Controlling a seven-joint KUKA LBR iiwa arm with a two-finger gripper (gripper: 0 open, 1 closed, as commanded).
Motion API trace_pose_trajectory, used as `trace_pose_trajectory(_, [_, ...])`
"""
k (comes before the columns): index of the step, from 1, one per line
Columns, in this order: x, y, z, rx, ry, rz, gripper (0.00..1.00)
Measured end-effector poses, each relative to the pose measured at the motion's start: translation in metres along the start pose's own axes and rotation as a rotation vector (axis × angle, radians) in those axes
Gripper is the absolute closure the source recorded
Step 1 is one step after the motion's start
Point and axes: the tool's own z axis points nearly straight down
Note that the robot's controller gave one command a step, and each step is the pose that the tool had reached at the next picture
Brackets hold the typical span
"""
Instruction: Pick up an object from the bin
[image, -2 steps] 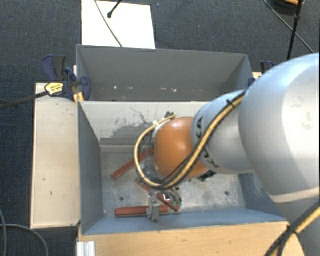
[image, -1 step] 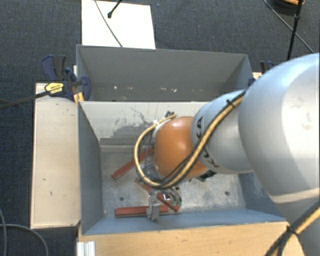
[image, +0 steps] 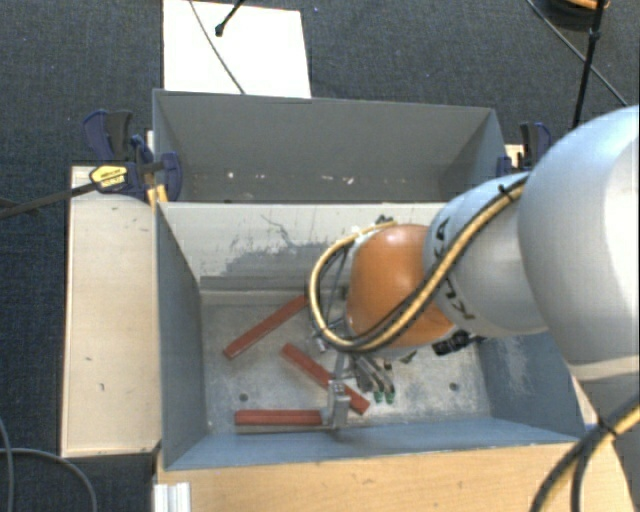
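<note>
Arm (image: 560, 230) is brought in from the right, with the orange cover (image: 390, 285) and looped cables (image: 322, 290) hung over the middle of the bin (image: 180, 330). Gripper (image: 338, 408) is set low at the floor, close to the front wall and a little right of centre. Its state cannot be told: the tip is grey on grey and partly masked by the wrist above it.

Three red-brown bars are laid on the bin floor:
- Near bar (image: 278, 418) is laid flat along the front wall. Its right end is met by the gripper, touching or just beside, which one cannot be settled.
- Middle bar (image: 305, 362) is laid diagonally, its upper end toward centre-left and its lower end run down to the right past the gripper. The gripper is placed across or against it near that lower end.
- Far bar (image: 265, 327) is slanted the other way, its left end lower in the view and its right end tucked under the cables, well apart from the gripper.

All three bars are seen resting on the floor. A few small dark and green bits are noted just right of the gripper under the cover — robot parts or loose things, cannot be told
</note>
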Motion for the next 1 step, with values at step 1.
trace_pose_trajectory(1, [0.0164,0.0359,-0.0001,-0.001,-0.002,0.035,0.0])
